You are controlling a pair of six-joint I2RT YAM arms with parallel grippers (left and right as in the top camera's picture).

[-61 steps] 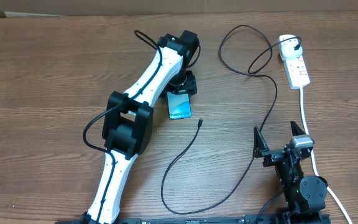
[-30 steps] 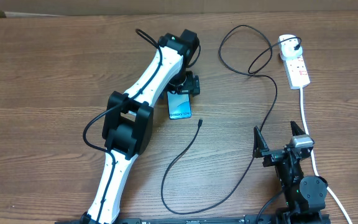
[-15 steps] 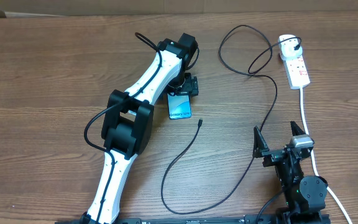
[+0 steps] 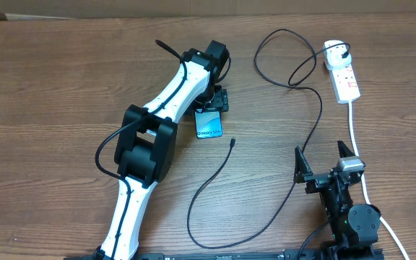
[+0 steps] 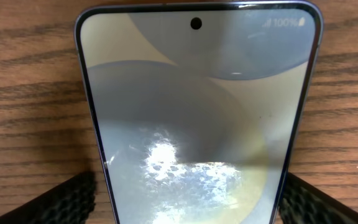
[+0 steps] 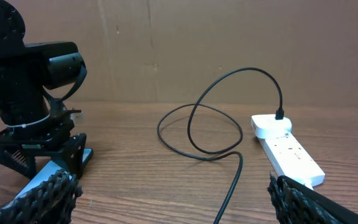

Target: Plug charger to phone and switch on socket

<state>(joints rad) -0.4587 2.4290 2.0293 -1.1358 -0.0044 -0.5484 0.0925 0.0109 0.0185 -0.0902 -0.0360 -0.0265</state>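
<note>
High on screen of phone (image 5: 197, 124), reads "100%"; straddled by left gripper (image 5: 191, 202), spread wide, not clamped; right gripper (image 6: 166, 196) agape, empty.

Left arm (image 4: 172, 87) is extended forward, left pincer (image 4: 212, 102) aimed downward, jaws parted | right pincer (image 4: 319, 150) is held level, jaws spread wide.

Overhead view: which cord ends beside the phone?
The thin black cable; its free tip lies just beside the phone. The thick white cord runs off the power strip.
</note>
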